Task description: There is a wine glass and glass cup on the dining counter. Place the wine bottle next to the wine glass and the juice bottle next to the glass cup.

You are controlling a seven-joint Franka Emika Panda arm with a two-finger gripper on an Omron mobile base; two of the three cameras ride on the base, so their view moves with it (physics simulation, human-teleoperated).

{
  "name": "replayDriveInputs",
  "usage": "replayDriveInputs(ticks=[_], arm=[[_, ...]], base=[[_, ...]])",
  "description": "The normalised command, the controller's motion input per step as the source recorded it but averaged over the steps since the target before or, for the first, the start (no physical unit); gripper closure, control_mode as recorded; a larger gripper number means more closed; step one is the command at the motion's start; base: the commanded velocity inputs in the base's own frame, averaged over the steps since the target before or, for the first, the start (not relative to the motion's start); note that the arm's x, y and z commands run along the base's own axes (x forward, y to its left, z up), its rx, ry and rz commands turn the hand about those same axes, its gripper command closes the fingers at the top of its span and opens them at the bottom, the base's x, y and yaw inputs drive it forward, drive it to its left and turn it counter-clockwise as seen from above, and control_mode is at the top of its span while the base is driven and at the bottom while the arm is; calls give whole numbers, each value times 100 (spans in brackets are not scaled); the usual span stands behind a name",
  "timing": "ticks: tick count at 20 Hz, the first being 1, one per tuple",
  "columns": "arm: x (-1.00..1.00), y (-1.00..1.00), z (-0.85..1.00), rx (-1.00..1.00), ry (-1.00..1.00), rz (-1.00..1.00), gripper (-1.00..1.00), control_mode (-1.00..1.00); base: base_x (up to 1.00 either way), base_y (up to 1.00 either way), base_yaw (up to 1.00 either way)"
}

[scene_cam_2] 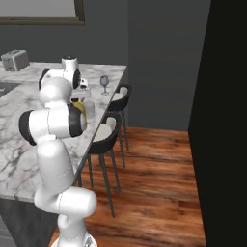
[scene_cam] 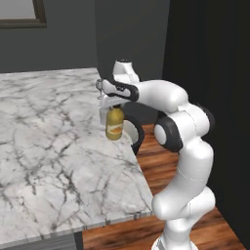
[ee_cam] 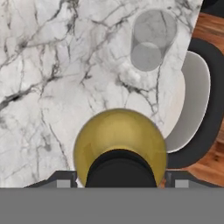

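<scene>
My gripper (scene_cam: pixel 113 105) is shut on the black cap of the juice bottle (scene_cam: pixel 114 125), a squat yellow bottle held upright over the dining counter (scene_cam: pixel 53 146) near its right edge. From above, the juice bottle (ee_cam: pixel 120 142) sits between the fingertips of the gripper (ee_cam: pixel 120 177). The clear glass cup (ee_cam: pixel 151 39) stands on the marble a short way beyond it, close to the edge. The same glass cup (scene_cam: pixel 103 114) shows just behind the bottle. Farther back along that edge stands the stemmed wine glass (scene_cam_2: pixel 104 83). The wine bottle is out of view.
Black bar stools (scene_cam_2: pixel 108 132) with pale seats stand along the counter's right edge over a wooden floor (scene_cam_2: pixel 154 193). One stool seat (ee_cam: pixel 194 105) lies right below the edge by the glass cup. A toaster (scene_cam_2: pixel 14 60) sits at the far back left.
</scene>
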Motion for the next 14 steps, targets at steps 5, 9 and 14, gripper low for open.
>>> replayDriveInputs(ticks=[5, 9, 14], arm=[[26, 6, -20, -1, -1, 0, 100, -100], [22, 10, -13, 0, -3, 0, 100, -100], [18, 14, -16, -1, -3, 0, 100, -100]], base=[[0, 0, 0], [0, 0, 0], [0, 0, 0]])
